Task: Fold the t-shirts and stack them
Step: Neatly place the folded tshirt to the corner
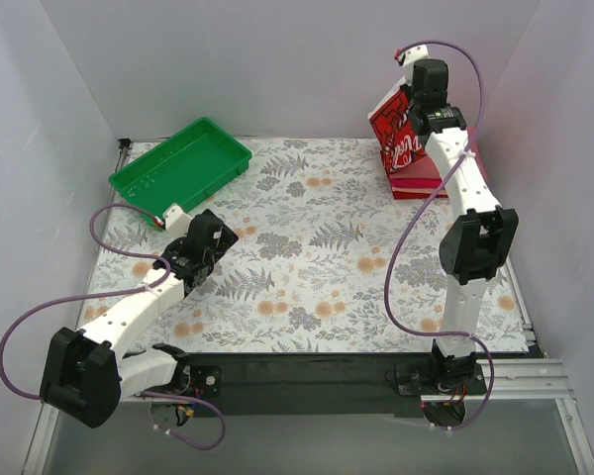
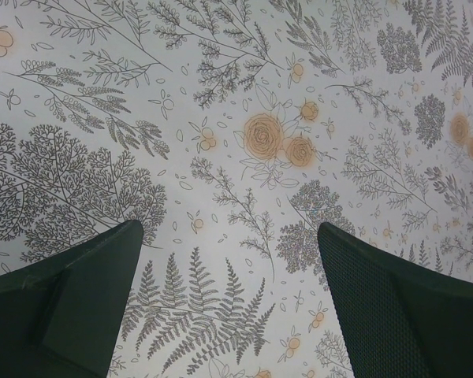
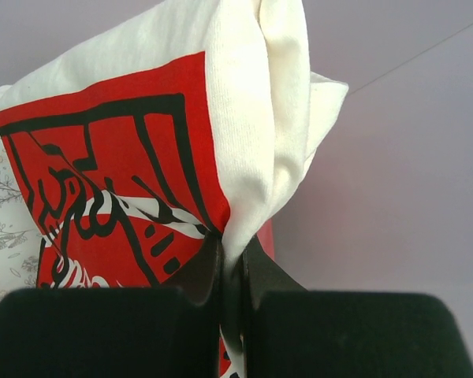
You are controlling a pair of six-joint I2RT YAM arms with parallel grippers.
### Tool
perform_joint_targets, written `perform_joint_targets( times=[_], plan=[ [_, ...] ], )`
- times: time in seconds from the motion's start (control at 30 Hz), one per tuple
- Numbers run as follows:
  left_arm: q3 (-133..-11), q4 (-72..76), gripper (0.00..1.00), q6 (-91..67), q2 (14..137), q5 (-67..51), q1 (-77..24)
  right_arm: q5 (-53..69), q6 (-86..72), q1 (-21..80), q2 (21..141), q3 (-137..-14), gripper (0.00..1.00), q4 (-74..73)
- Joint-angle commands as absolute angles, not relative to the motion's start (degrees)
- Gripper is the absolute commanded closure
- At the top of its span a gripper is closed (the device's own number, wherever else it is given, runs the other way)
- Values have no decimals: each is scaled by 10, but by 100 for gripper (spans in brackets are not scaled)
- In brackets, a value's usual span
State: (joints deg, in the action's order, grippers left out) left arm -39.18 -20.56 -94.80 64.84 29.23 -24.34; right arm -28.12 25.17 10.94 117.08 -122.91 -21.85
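Observation:
My right gripper (image 1: 413, 102) is shut on the white t-shirt with the red Coca-Cola print (image 1: 395, 129) and holds it up at the far right, above a stack of folded red and pink t-shirts (image 1: 422, 180). In the right wrist view the white cloth (image 3: 252, 118) is pinched between my closed fingers (image 3: 231, 256), with the red print to the left. My left gripper (image 1: 221, 237) is open and empty, low over the flowered tablecloth at the left. In the left wrist view its two dark fingers (image 2: 394, 307) stand wide apart over bare cloth.
A green plastic tray (image 1: 181, 164) lies at the far left corner. White walls close in the table on three sides. The flowered tablecloth (image 1: 307, 247) covers the table. Purple cables hang by both arms.

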Motion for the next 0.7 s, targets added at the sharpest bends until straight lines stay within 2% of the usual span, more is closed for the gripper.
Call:
perform_joint_targets(
  times=[0.0, 0.67],
  plan=[
    [-407, -201, 7, -944, 645, 296, -243, -287, 241, 99, 1179, -1233, 99, -159],
    [-416, -200, 7, -944, 679, 300, -243, -261, 222, 34, 1243, -1233, 99, -135]
  ],
)
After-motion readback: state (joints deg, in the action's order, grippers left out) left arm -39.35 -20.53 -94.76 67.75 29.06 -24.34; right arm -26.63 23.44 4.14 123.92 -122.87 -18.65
